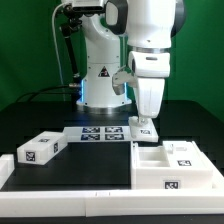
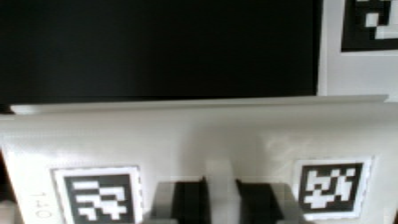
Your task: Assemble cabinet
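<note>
My gripper (image 1: 143,120) hangs straight down at the far edge of the black mat, right of the marker board (image 1: 100,133). It is over a small white cabinet block (image 1: 144,130) with a tag. In the wrist view this block (image 2: 196,135) fills the lower half of the frame and carries two tags. My dark fingers (image 2: 183,205) stand close together with a thin white ridge of the block between them; the gripper (image 2: 222,198) looks shut on it. The big white cabinet body (image 1: 190,178) lies at the exterior view's right. Another white tagged block (image 1: 40,150) lies at the left.
The black mat (image 1: 85,165) covers the table between the left block and the cabinet body. The robot base (image 1: 100,80) stands behind the marker board. A tagged white surface (image 2: 370,30) shows in a corner of the wrist view.
</note>
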Motion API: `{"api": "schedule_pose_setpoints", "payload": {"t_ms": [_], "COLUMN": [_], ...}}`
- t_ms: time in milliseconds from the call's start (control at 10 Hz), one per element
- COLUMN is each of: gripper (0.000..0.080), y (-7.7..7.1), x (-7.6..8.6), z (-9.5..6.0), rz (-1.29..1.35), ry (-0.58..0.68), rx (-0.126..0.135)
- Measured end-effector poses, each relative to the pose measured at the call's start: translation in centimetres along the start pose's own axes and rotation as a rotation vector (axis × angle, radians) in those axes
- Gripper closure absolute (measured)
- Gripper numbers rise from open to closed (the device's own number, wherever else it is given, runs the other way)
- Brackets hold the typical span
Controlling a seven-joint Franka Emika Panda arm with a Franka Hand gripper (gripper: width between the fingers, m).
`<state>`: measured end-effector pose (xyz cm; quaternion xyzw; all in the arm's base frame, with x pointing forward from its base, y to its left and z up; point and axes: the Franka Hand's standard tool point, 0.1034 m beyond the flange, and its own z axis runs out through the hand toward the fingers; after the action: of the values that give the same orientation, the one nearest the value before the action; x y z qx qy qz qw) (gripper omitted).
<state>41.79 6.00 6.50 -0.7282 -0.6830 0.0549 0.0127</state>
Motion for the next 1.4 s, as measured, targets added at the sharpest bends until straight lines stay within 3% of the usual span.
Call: {"api": "schedule_pose_setpoints", "payload": {"t_ms": [800, 1000, 1100, 1400], "gripper": [0.0731, 0.0731, 0.0731, 0.0731], "y": [-0.1, 0.2, -0.2, 0.0], "x": [-0.1, 1.2, 0.9, 1.6], "z": [0.3, 0.1, 0.3, 0.2], "rz": [0.015, 0.049, 0.057, 0.089], "ry": [0.005, 0.059, 0.046, 0.064], "rx": [-0.009, -0.135, -0.110, -0.133]}}
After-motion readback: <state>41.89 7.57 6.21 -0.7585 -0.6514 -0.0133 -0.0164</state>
